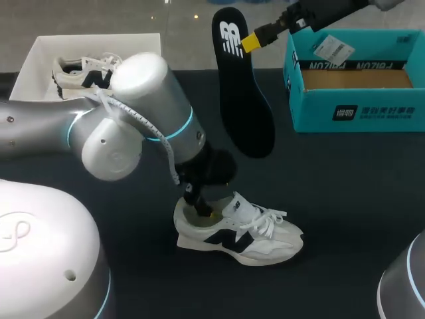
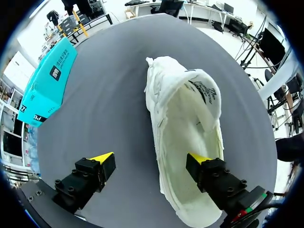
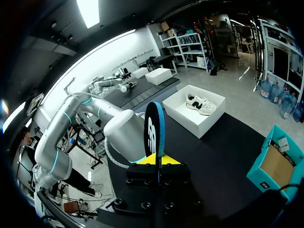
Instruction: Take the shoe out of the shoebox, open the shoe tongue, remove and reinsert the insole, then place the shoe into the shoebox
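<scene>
A white shoe [image 1: 255,236] with a navy logo lies on its sole on the dark table, its opening empty [image 2: 185,123]. My left gripper [image 1: 201,209] is at the heel and stands open [image 2: 151,158]. One fingertip [image 2: 200,159] is inside the shoe's opening, the other is outside beside the shoe over bare table. Above the table's far side hangs the black insole [image 1: 242,93], heel end up, with my right gripper [image 1: 255,42] shut on its edge. In the right wrist view the insole [image 3: 155,127] stands upright between the yellow tips [image 3: 155,160].
An open teal shoebox [image 1: 355,113] with a cardboard floor sits at the far right [image 2: 47,80] [image 3: 275,164]. A white box [image 1: 33,63] at the far left holds another white shoe [image 1: 83,74] [image 3: 199,103]. My left arm's big elbow [image 1: 133,119] hangs over the table's left.
</scene>
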